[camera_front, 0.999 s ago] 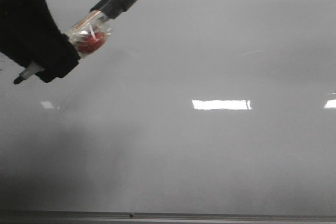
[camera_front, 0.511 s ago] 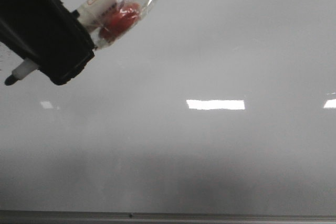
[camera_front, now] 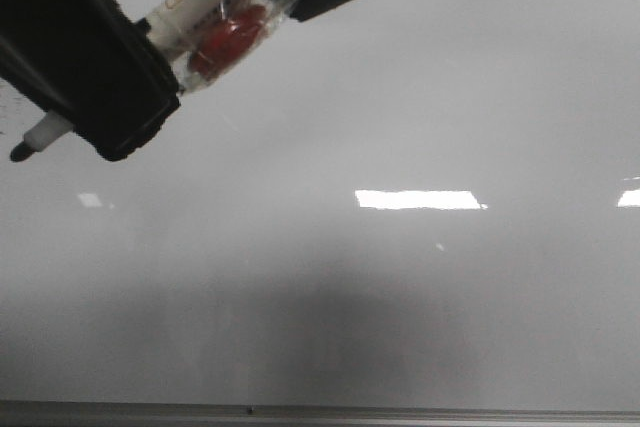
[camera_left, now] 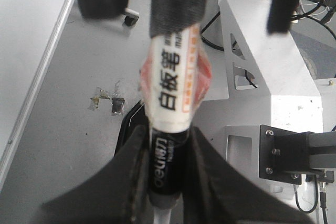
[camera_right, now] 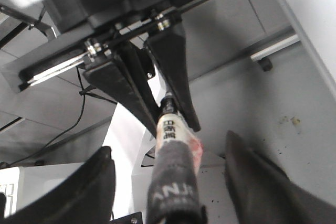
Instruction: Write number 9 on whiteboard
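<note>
Front view: whiteboard (camera_front: 420,297) fills the frame, glossy, bare of any drawn line, thin grey rim along the bottom edge. Upper left: left gripper (camera_front: 95,72) clamped on a white marker pen (camera_front: 215,17), black nib poking out at left edge, red blob under plastic wrap on the barrel. Right gripper (camera_right: 165,182), fingers (camera_right: 100,187) spread wide either side of the pen's capped end, not touching it.

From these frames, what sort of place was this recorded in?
Probably a robotics lab or workshop: a large whiteboard reflecting ceiling lights, a scuffed grey floor, and metal rig frames with loose cables.
</note>
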{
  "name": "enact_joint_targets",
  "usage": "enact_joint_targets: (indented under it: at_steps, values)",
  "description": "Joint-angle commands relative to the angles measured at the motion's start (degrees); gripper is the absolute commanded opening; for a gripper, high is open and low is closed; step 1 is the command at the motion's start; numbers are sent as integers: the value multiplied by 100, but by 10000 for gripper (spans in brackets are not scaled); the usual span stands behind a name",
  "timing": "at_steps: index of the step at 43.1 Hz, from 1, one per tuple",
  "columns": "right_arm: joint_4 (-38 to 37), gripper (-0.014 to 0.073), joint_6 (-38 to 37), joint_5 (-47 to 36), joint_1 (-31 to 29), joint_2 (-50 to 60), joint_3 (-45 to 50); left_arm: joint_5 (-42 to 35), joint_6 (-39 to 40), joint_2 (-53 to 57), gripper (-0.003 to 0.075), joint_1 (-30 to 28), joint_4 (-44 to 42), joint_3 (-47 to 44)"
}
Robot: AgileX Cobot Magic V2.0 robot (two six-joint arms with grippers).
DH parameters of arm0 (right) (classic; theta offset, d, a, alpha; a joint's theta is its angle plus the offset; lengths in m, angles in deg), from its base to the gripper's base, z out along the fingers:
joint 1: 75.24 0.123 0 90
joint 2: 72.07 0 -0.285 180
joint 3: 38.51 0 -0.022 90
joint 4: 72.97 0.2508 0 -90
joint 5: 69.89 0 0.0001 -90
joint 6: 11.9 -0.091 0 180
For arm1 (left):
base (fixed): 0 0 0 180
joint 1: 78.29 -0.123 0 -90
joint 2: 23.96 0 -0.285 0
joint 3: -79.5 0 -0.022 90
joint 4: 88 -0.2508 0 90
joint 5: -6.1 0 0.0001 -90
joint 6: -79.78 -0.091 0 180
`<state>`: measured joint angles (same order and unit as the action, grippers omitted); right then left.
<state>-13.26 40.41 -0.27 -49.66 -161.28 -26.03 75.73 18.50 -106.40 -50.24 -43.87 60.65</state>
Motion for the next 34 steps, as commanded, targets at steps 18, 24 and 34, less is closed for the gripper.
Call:
enact_joint_targets:
  at_steps: [18, 24, 34]
  values:
    - [820, -102, 112, 384, 44, 41, -195, -201, -57, 183, 442, 38, 391, 193]
    - [465, -102, -68, 436, -162, 72, -176, -636, -57, 183, 675, 38, 391, 193]
    - [-499, -102, -670, 28, -1057, 611, 440, -954, -57, 400, 604, 38, 376, 193]
